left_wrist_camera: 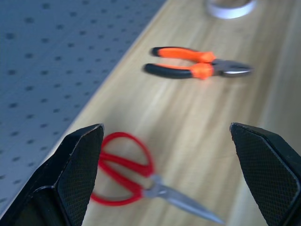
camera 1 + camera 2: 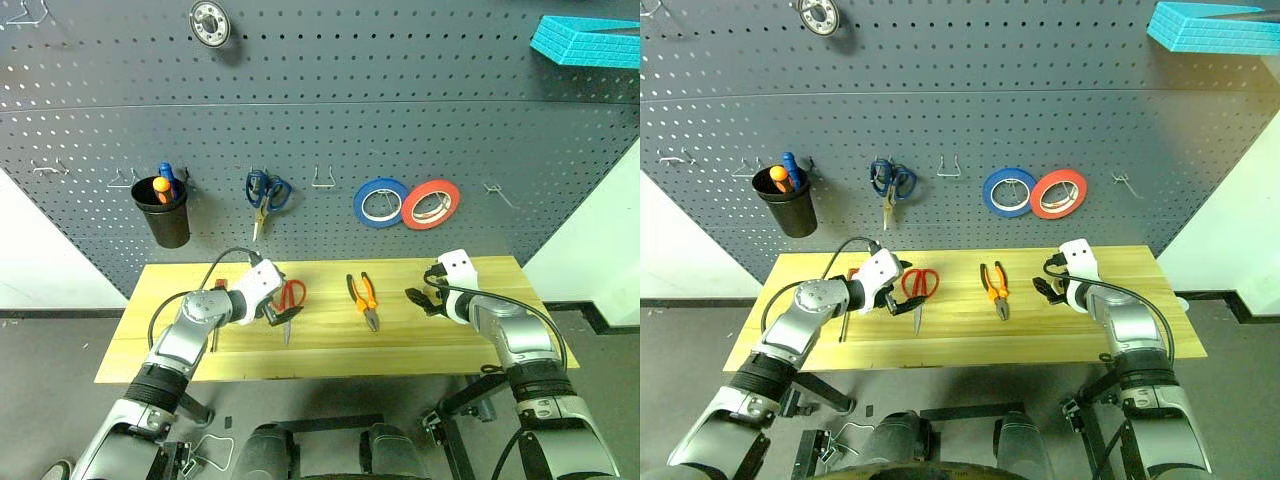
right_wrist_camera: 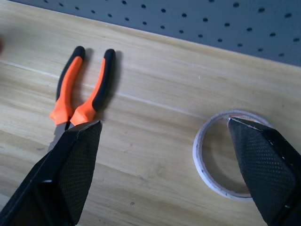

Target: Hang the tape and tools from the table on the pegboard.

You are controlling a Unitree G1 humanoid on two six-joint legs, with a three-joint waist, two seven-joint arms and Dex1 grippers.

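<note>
Tape: the small cream-white roll of tape (image 3: 225, 155) lay flat on the tabletop near the pegboard, under the right gripper (image 3: 174, 169), whose black fingers stood wide and empty.
Scissors: the red-handled steel scissors (image 1: 141, 181) lay flat below the left gripper (image 1: 169, 174), its fingers also spread wide, holding nothing.
Pliers: the pliers with orange-and-black handles (image 2: 364, 298) rested between the two grippers, apart from both.
Screwdriver: a slim dark shaft by the left forearm was too hidden to identify.
Risk, tape: the roll was thin and flat, so fingers closing on its rim could likely skid it across the wood or pinch air.
Risk, scissors: the low, flat handles left little to grip; a shallow pinch might let them swing or drop short of a hook.
Risk, hooks: the wire hooks (image 2: 322, 181) were small, and a slight misalignment would probably miss.
Tabletop: the long light yellow wooden tabletop (image 2: 320, 335) showed grain.
Room: the dark grey perforated pegboard (image 2: 400, 110) carried blue-handled scissors (image 2: 266, 195), a blue tape roll (image 2: 380, 202), a red tape roll (image 2: 431, 204) and a black cup (image 2: 162, 212); white walls stood at either side.
</note>
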